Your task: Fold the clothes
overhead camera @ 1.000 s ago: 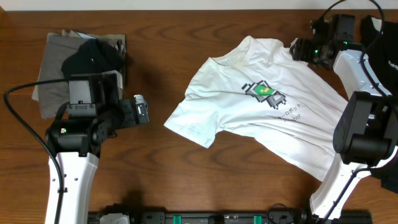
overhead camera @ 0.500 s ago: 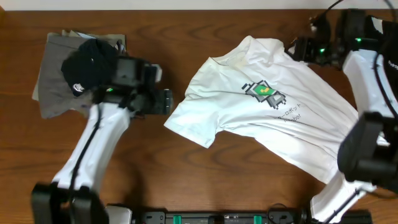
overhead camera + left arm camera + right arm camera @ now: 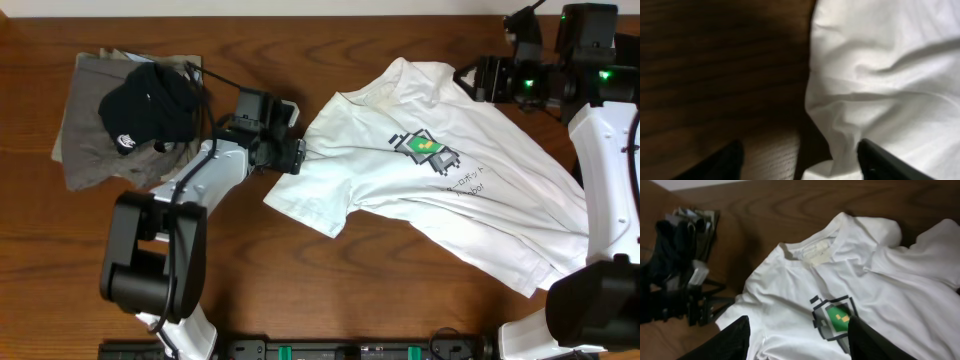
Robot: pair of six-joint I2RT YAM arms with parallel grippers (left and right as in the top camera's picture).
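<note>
Your left tool [image 3: 800, 145] is released: fingers [image 3: 730, 160] spread, down at the tabletop [image 3: 300, 280], straddling the left edge of the white T-shirt [image 3: 440, 180]. Cloth sits between them, not pinched. Bare wood on one side, wrinkled fabric on the other.

Your right tool [image 3: 797, 320] is released too, nothing between its fingers. It hangs at the far side by the shirt's other sleeve; it's held up clear of the cloth.

The shirt lies face up, unfolded and rumpled, diagonal across the right half of the tabletop, green robot print [image 3: 425, 148] showing. Its lower right edge runs under the right arm [image 3: 610, 200] in the overhead view.

Far left, well apart from the shirt: a grey-olive garment [image 3: 90, 140] with a black garment [image 3: 145, 100] on top. The left arm [image 3: 200, 180] reaches just past this pile, and its cable [image 3: 205, 80] crosses the pile's corner.
</note>
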